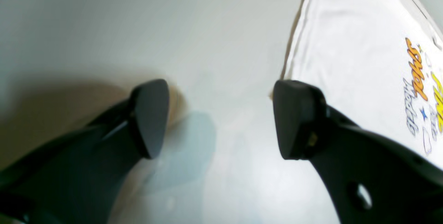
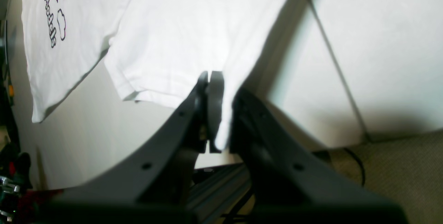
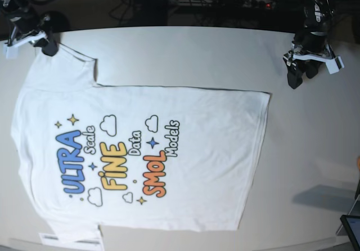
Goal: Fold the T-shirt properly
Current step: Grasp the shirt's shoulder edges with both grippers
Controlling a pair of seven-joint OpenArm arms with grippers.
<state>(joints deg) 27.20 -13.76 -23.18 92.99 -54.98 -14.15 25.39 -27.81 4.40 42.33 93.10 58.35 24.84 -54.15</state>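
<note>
T-shirt (image 3: 169, 149) lying print-up on the tabletop (image 3: 315, 138), long axis running left–right in the base view, hem pointing right. Right gripper (image 2: 211, 89) pinching a sleeve; left gripper (image 1: 221, 116) hanging spread.

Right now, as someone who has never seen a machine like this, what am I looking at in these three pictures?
You see a two-armed robot meant to fold a shirt. The overhead picture shows the pale table with a large white cotton T-shirt spread flat, cartoon print up. The other two pictures come from small cameras on the robot's wrists, looking past its black pincers. The right gripper, at the overhead picture's top left, is shut on the hem of a sleeve. The left gripper, at the top right, stands wide open above bare table, beside the shirt's edge, holding nothing.
</note>
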